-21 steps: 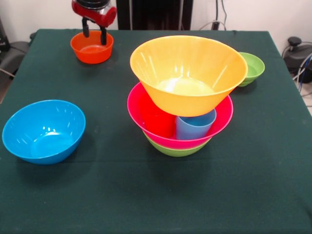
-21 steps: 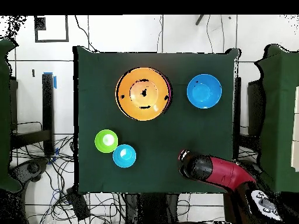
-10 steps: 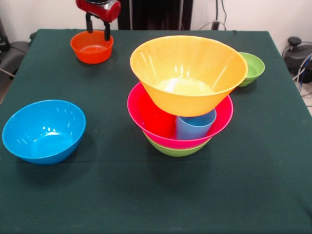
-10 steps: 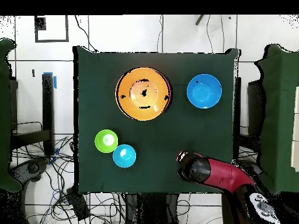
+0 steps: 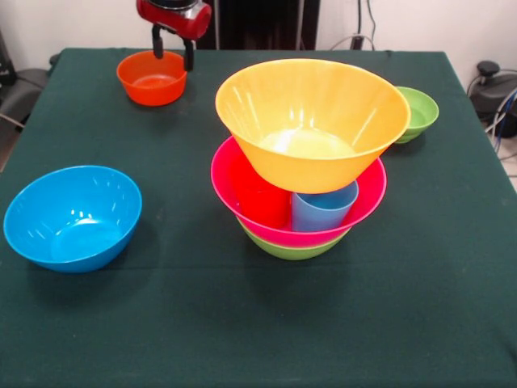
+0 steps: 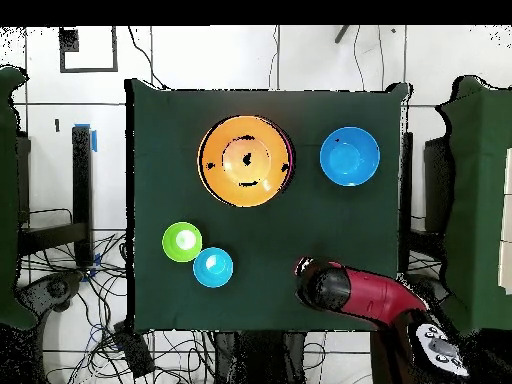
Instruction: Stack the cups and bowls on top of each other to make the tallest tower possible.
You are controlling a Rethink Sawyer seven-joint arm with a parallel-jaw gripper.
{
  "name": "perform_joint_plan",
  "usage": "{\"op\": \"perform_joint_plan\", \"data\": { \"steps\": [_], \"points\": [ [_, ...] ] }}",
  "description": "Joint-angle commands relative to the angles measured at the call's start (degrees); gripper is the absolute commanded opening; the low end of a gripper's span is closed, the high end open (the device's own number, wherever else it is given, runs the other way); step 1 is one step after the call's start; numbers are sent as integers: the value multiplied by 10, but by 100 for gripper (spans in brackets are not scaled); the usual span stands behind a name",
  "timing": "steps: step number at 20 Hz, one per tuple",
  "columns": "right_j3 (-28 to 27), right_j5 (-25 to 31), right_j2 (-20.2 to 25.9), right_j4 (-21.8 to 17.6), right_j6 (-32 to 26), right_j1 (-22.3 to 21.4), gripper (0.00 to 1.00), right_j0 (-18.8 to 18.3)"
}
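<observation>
Since a sec ago the pincer (image 5: 174,50) has slid sideways off the small orange bowl (image 5: 152,78) – in the front view it was right over the bowl, now it hangs at the bowl's right rim, about as high in the picture as before. Its two dark fingers (image 5: 157,42) stand apart, released, holding nothing. From overhead the red arm (image 6: 365,293) has shifted a little toward the table's middle, and it covers the orange bowl there.

Nothing else moved. Tower (image 5: 311,158) sits near the table's middle: green bowl (image 5: 292,250) at the bottom, big pink bowl (image 5: 355,206) nested in it, a red cup (image 5: 262,202) and a light blue cup (image 5: 323,208) standing side by side inside the pink one, and the big yellow-orange bowl (image 5: 311,121) resting on top of the cups. Whether a third cup is in there – can't tell.

Loose pieces on the dark green table (image 5: 242,323): medium blue bowl (image 5: 73,217) at front left, upright, well apart from the tower; small green bowl (image 5: 418,113) just behind the tower's right side, partly hidden by the yellow-orange one. Overhead also shows a small blue bowl (image 6: 214,267) touching or nearly touching the small green one.
</observation>
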Motion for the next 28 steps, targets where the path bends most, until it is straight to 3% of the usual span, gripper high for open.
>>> {"op": "perform_joint_plan", "data": {
  "steps": [1,5,9,11,16,23,28],
  "points": [
    [4,-57,72,-6,40,50,100,13],
    [-7,-85,53,-22,42,66,100,29],
    [-51,-128,-14,-59,42,89,100,77],
    [-61,-139,-32,-65,39,97,100,84],
    [-64,-158,-46,-63,38,114,100,90],
    [-93,-164,-102,-61,39,133,100,138],
    [-100,-158,-102,-65,27,133,100,135]
  ]
}}
